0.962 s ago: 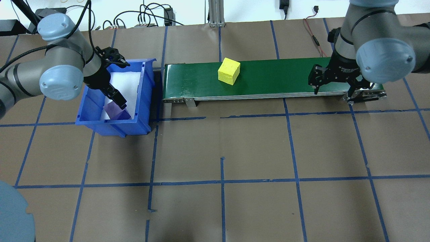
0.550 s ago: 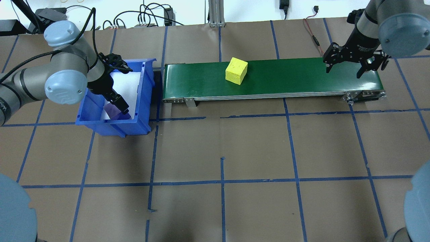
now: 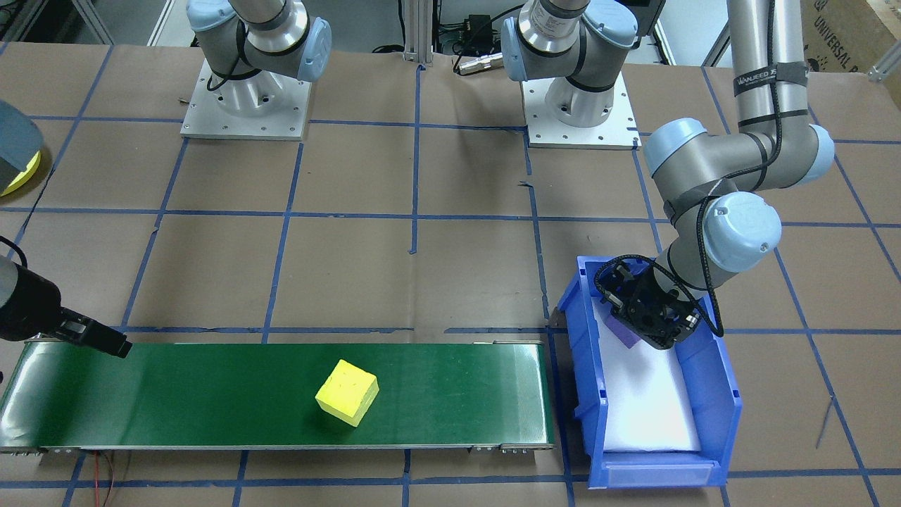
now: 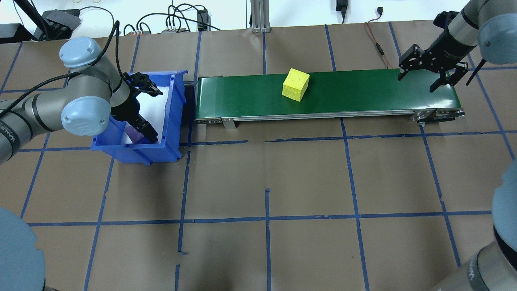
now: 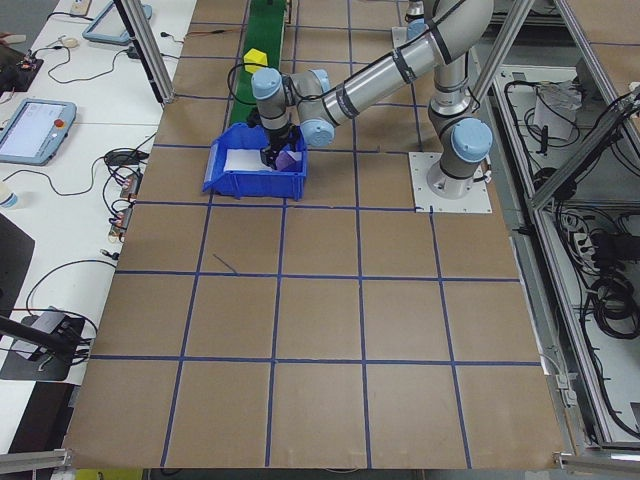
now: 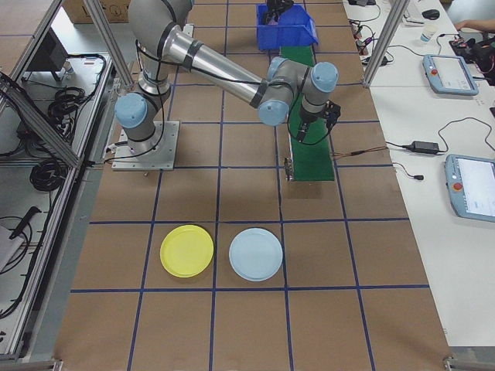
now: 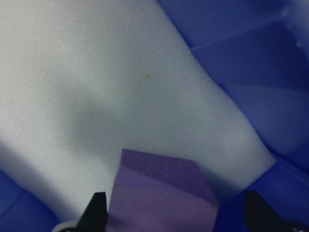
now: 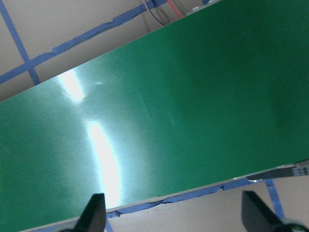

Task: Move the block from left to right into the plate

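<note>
A yellow block (image 4: 295,84) rides on the green conveyor belt (image 4: 363,93), near its middle. Inside the blue bin (image 4: 175,121), a purple block (image 7: 161,198) rests on white foam. My left gripper (image 7: 176,215) reaches down into the bin, open, its fingers on either side of the purple block; the block sits close to one finger (image 7: 98,210). Over the belt's right end hangs my right gripper (image 4: 418,82), open with nothing between its fingers. The yellow plate (image 6: 186,250) lies on the table far past the belt's end.
A light blue plate (image 6: 256,253) lies beside the yellow one. The bin's walls (image 3: 711,394) close in around my left gripper. Cables and power supplies (image 4: 181,22) run along the table's far edge. A red wire (image 4: 377,44) lies near the belt's right end.
The yellow block has travelled rightward along the belt. My right gripper has moved from the belt's near edge up to its far right corner. My left gripper has shifted slightly over the purple block.
</note>
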Controlling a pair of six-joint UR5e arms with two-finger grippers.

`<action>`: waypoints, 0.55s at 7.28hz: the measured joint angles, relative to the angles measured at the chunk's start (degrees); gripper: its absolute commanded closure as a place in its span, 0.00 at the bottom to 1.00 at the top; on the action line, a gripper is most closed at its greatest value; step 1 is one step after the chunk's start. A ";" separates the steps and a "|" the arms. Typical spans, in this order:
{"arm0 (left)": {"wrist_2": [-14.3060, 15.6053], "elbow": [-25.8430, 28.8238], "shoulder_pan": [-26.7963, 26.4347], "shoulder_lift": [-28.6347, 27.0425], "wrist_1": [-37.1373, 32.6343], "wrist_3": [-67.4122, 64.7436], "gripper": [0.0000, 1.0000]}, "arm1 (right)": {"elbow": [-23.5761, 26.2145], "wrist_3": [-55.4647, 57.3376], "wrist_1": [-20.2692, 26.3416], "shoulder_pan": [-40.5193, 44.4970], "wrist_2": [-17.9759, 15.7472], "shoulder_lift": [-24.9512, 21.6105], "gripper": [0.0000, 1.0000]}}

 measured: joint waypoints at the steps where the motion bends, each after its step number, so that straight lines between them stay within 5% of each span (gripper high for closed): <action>1: 0.04 0.01 0.00 -0.25 1.28 0.02 0.46 | 0.79 -2.64 -0.05 -0.82 2.44 0.32 0.00; 4: 0.03 0.93 0.00 -1.11 4.68 -1.29 0.54 | 2.97 -11.76 -1.12 -3.85 7.96 0.45 0.00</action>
